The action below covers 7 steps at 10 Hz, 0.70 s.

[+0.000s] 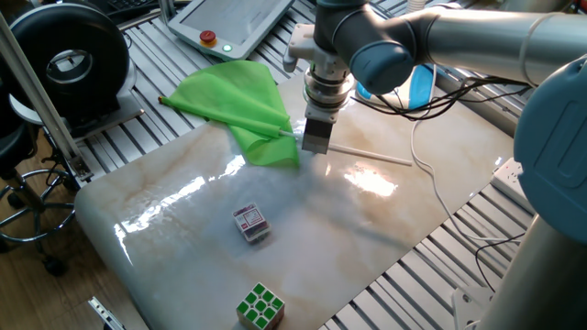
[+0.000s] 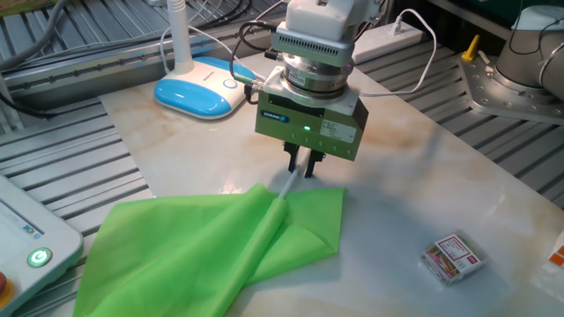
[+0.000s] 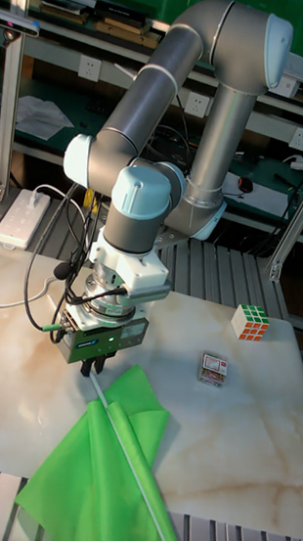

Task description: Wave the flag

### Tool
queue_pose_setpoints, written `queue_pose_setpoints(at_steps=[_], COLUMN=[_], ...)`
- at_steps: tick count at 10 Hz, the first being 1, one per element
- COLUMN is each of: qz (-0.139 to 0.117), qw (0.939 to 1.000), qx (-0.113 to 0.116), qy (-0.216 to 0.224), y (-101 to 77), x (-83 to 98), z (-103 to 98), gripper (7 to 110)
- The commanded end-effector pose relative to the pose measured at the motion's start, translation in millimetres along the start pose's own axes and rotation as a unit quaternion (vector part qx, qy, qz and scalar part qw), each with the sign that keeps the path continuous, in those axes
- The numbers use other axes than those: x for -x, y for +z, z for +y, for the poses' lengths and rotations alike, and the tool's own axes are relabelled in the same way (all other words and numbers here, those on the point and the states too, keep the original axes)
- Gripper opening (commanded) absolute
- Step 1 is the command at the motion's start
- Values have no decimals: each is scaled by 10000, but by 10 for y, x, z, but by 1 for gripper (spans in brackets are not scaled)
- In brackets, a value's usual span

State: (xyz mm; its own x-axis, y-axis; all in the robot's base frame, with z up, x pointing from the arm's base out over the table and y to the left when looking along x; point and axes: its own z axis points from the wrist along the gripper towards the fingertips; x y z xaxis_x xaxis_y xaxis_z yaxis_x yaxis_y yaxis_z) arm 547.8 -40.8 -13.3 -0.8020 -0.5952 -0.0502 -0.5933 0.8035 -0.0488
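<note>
The flag lies flat on the marble table: lime-green cloth (image 1: 237,101) spread toward the back left, its thin white stick (image 1: 369,155) running out to the right. My gripper (image 1: 315,150) points straight down over the stick right at the cloth's edge. In the other fixed view the gripper (image 2: 301,167) has its two fingers drawn in close on either side of the stick, which emerges below them into the cloth (image 2: 203,255). The tall fixed view shows the gripper (image 3: 92,371) at the upper tip of the cloth (image 3: 103,482).
A small patterned cube (image 1: 251,223) and a green-and-white puzzle cube (image 1: 260,305) sit toward the table's front. A blue-and-white device (image 2: 201,92) with cables lies behind the gripper. A teach pendant (image 1: 234,23) and a black round unit (image 1: 69,60) stand off the table's back-left side.
</note>
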Motion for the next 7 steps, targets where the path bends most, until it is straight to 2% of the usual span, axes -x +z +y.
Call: queue_pose_setpoints(at_steps=[1, 3, 7], qz=[-62, -79, -59], qw=[10000, 9996, 9994], qx=[17, 147, 133], qy=[52, 244, 304], y=[-7, -8, -10], x=[27, 38, 27], z=[-3, 61, 49], gripper=[7, 7, 7])
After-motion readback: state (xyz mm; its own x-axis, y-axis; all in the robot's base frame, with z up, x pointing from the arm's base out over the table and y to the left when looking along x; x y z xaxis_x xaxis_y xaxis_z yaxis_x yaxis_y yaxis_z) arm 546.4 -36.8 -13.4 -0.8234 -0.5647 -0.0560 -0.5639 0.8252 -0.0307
